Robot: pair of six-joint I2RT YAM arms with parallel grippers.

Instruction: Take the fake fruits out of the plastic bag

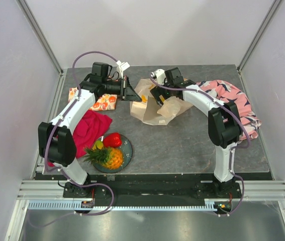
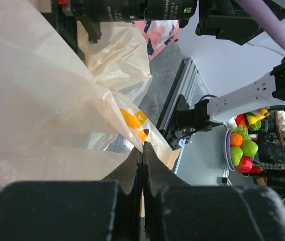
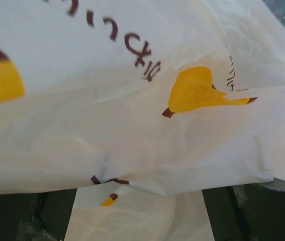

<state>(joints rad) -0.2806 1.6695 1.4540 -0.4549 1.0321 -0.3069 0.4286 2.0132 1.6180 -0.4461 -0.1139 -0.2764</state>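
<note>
The cream plastic bag (image 1: 155,104) printed with yellow bananas lies crumpled at the table's back middle. My left gripper (image 1: 132,93) is shut on the bag's left edge; in the left wrist view its jaws (image 2: 143,148) pinch a thin sheet of the bag (image 2: 41,100), with an orange-yellow patch (image 2: 132,120) beyond them. My right gripper (image 1: 158,95) is at the bag's top. In the right wrist view the bag (image 3: 132,100) fills the frame, and the gripper (image 3: 139,216) stands wide apart with bag film between the fingers. A pineapple (image 1: 108,158) and a red pepper (image 1: 113,139) lie on a plate (image 1: 128,150).
A red cloth (image 1: 89,128) lies left of the plate. An orange-fruit-printed cloth (image 1: 102,103) lies under the left arm. A pink patterned cloth (image 1: 232,100) is heaped at the back right under the right arm. Walls enclose the table on three sides.
</note>
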